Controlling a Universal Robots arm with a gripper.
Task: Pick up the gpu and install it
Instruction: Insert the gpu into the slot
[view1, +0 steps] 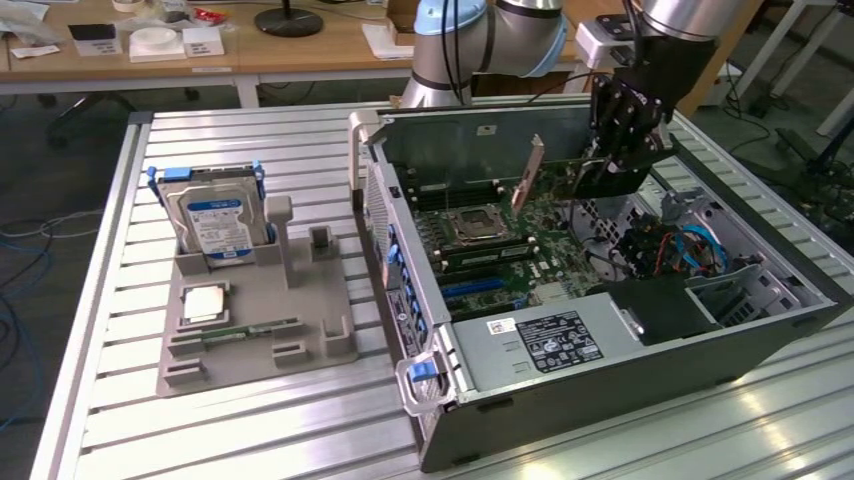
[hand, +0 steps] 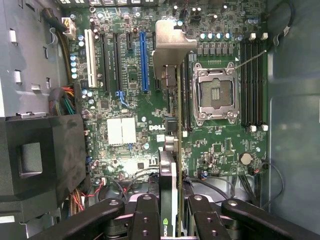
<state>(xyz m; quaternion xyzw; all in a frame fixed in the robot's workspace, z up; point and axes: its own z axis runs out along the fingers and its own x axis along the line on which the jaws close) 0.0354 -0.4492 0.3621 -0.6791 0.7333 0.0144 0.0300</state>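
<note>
gripper (hand: 172, 207): standing part-closed, pinching the gpu (hand: 168, 170) by its upper edge.
gpu: hanging edge-on above the motherboard (view1: 527, 262), 2 o'clock from the CPU socket (view1: 470, 225) in the exterior view.
handling: probably proving light, stiff and fragile; edge-gripping suits it.

- The computer case (view1: 601, 350) lies open on the counter (view1: 240, 430), at the exterior view's right.
- Beside it, at the exterior view's left, a tray (view1: 287, 300) carries a hard drive (view1: 214, 222) upright, with a memory stick (view1: 254, 329) on its long edge nearer the camera.
- The gpu (view1: 567, 185), edge-down in the claw (view1: 621, 150), hangs inside the case over the motherboard (view1: 514, 250).
</note>
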